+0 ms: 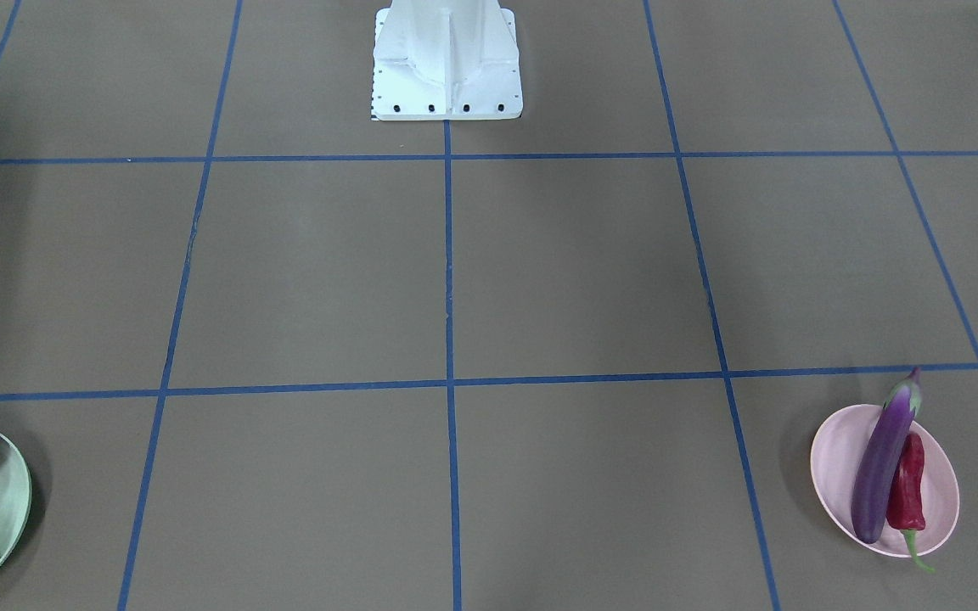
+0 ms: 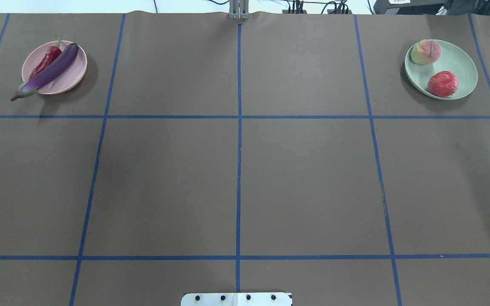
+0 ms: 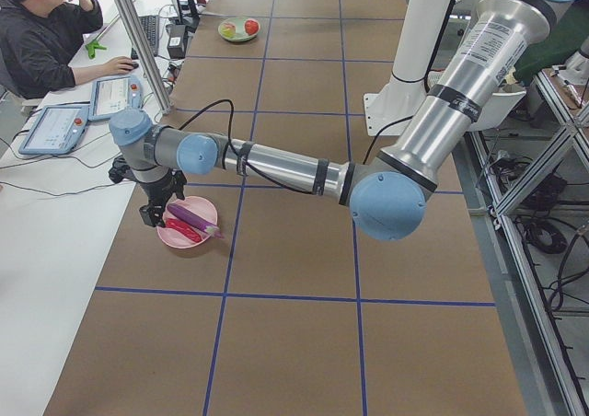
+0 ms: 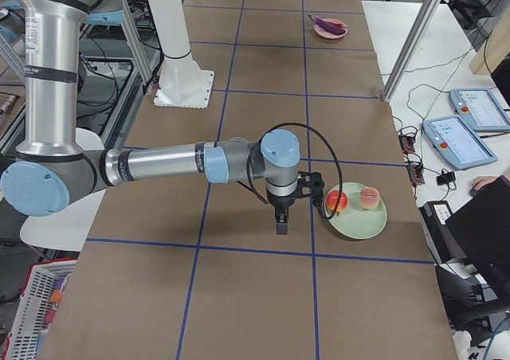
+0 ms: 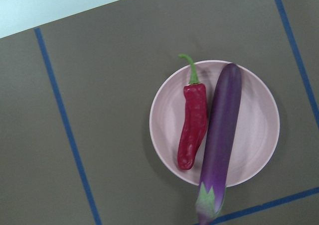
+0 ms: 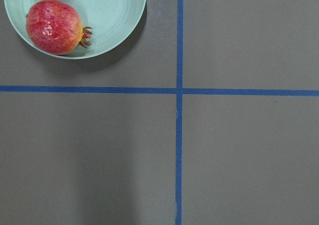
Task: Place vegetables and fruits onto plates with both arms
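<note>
The purple eggplant (image 2: pixel 51 70) and the red chili (image 2: pixel 46 60) lie side by side on the pink plate (image 2: pixel 75 72) at the far left; the eggplant's cap sticks out over the rim. The peach (image 2: pixel 425 52) and the red pomegranate (image 2: pixel 442 83) lie on the mint plate (image 2: pixel 462 68) at the far right. My left gripper (image 3: pixel 152 215) hangs high above the pink plate (image 3: pixel 175 236). My right gripper (image 4: pixel 280 223) hangs over the bare table beside the mint plate (image 4: pixel 362 223). Both show only in the side views, and both are wide open.
The white robot base (image 2: pixel 236 298) stands at the near middle edge. Blue tape lines (image 2: pixel 239 127) divide the brown table top into squares. A side table with tablets (image 3: pixel 55 126), a seated operator (image 3: pixel 41 29) and a metal post (image 3: pixel 138 39) lie beyond the far edge.
</note>
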Controlling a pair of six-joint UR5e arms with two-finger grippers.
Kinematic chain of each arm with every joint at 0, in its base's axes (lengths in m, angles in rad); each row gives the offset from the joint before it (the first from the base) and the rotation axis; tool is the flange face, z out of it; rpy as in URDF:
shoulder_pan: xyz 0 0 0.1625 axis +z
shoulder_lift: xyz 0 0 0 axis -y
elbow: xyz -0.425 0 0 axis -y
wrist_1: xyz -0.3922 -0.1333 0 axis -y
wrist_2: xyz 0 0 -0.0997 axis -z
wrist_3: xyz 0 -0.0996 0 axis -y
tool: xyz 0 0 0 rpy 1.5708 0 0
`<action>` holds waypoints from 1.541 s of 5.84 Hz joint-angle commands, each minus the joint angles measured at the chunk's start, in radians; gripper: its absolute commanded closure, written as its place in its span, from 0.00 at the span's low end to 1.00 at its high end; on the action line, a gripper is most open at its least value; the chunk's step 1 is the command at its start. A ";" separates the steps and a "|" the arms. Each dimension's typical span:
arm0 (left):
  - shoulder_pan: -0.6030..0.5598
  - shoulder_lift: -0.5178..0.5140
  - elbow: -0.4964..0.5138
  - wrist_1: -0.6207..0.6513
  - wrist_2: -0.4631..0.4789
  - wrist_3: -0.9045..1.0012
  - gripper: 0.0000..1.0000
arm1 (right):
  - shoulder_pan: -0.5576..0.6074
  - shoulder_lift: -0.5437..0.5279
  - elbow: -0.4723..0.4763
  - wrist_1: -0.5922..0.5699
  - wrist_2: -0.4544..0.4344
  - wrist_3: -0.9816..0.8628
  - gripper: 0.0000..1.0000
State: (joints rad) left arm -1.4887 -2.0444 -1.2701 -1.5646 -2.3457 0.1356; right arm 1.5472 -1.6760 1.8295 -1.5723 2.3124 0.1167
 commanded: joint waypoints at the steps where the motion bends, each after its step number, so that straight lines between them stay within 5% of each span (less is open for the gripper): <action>1: -0.051 0.169 -0.043 -0.081 -0.001 0.042 0.00 | -0.010 0.001 0.001 0.000 0.010 0.000 0.01; 3: -0.190 0.279 -0.137 -0.080 -0.112 0.036 0.00 | -0.007 -0.004 0.005 0.006 0.010 0.001 0.00; 5: -0.176 0.355 -0.275 0.069 -0.081 0.044 0.00 | -0.009 -0.002 0.002 0.005 0.015 0.001 0.00; 9: -0.185 0.555 -0.491 0.072 -0.075 0.044 0.00 | -0.006 -0.007 -0.001 0.005 0.012 0.009 0.00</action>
State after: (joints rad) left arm -1.6723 -1.5114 -1.7340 -1.4909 -2.4214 0.1735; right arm 1.5420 -1.6806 1.8300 -1.5688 2.3232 0.1215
